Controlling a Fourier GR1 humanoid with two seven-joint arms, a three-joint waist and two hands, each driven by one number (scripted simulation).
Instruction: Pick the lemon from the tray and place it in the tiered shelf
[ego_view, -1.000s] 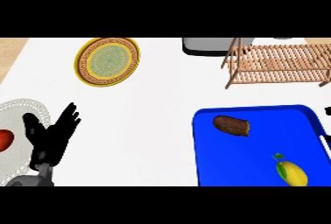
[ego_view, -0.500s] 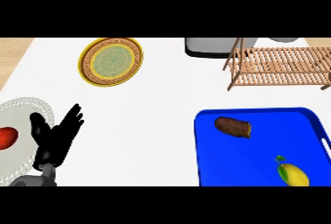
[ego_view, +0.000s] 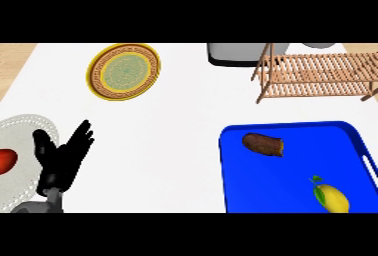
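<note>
Left hand (ego_view: 63, 159) sits slightly lower than a second ago; fingers straight and spread, holding nothing. White lacy plate (ego_view: 18, 132) just to its left. Yellow lemon (ego_view: 332, 198) far right, on blue rectangular tray (ego_view: 277, 187); wooden slatted tiered shelf (ego_view: 317, 75) beyond.

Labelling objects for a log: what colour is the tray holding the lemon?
The tray is bright blue; head view.
</note>
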